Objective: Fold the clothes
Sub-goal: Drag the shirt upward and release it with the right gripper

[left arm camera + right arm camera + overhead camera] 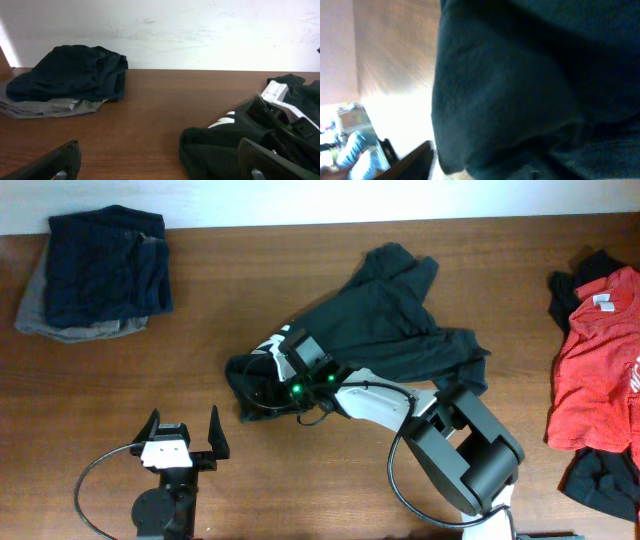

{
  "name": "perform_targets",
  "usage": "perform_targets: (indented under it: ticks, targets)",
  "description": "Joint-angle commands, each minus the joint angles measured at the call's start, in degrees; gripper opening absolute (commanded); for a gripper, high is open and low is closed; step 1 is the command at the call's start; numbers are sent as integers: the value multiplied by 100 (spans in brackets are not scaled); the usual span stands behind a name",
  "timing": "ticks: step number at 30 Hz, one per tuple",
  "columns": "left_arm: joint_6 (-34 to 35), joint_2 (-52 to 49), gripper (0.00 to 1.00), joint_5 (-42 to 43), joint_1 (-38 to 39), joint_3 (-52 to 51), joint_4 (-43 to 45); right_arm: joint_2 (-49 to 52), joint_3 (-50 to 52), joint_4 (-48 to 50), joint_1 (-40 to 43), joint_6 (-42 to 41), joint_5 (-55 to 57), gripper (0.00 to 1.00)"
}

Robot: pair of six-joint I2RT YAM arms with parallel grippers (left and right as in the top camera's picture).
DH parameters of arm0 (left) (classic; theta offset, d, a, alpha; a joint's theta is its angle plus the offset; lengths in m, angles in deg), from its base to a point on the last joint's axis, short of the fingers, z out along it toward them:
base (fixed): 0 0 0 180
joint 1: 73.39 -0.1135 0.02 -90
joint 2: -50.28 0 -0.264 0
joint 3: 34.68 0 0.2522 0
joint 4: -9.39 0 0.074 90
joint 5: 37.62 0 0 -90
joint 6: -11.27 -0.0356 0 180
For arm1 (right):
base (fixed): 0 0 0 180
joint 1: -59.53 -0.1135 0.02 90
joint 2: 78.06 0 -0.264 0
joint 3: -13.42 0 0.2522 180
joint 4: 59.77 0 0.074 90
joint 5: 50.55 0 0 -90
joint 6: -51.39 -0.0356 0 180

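R tool tips hid in shirt.

Looks like a lab: wooden table, plain white wall.

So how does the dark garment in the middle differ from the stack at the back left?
The dark garment lies crumpled and spread out; the stack is folded. The dark garment is one piece with white print; the stack is navy over grey. The right tool is at the dark garment; nothing touches the stack. Both lie on the table.
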Motion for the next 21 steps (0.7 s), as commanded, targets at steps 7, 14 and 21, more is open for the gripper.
perform_targets:
  ticks: [7,14,21]
  targets:
    - [55,37,99,-42,17,-28,-2,-4,-293,37,192,92,-107,4]
    - [55,37,99,-42,17,-28,-2,-4,-1467,-1241,236,1156,326,4]
    - [55,37,99,-42,17,-28,-2,-4,-2828,-2177,238,2555,1394,9]
